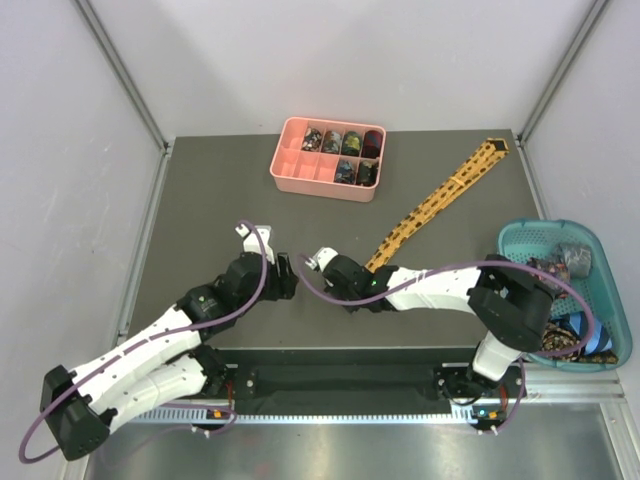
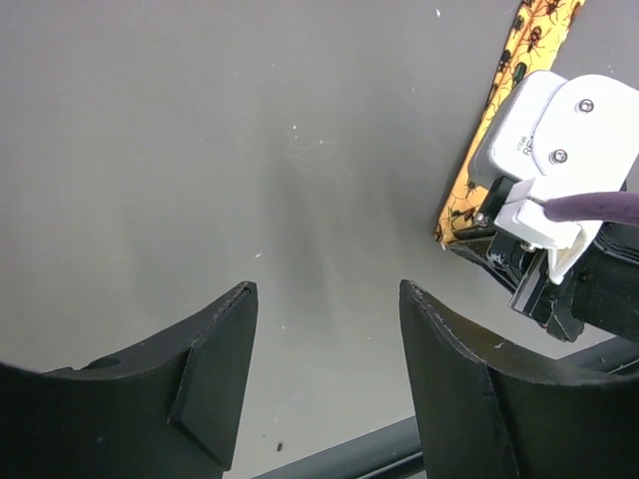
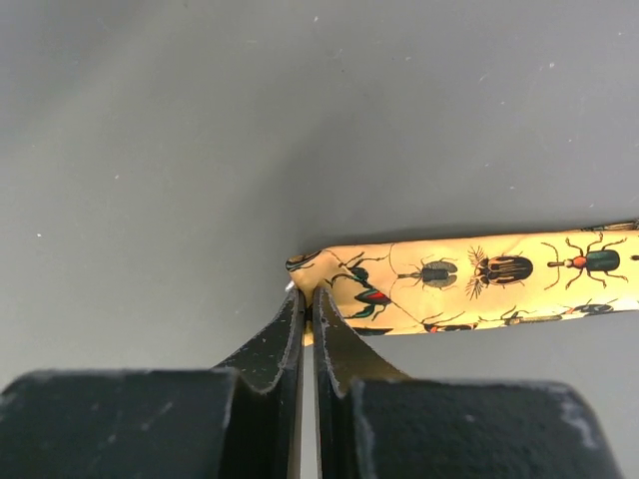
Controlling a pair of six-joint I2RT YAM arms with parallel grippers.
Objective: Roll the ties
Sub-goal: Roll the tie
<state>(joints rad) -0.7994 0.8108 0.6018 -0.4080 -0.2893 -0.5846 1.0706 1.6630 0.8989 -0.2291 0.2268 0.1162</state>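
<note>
A golden-yellow tie [image 1: 440,196] with a beetle pattern lies stretched diagonally on the dark table, from the back right toward the middle. My right gripper [image 3: 308,295] is shut on its near end [image 3: 344,284], pinching the folded tip between the fingers. In the top view the right gripper [image 1: 322,266] sits at the table's middle. My left gripper [image 2: 324,294] is open and empty above bare table, just left of the right gripper; it shows in the top view [image 1: 290,276]. The tie's end also shows in the left wrist view [image 2: 499,110].
A pink compartment tray [image 1: 290,172] at the back centre holds several rolled ties [image 1: 344,143]. A teal basket [image 1: 520,240] at the right edge holds more loose ties [image 1: 570,335]. Grey walls stand on both sides.
</note>
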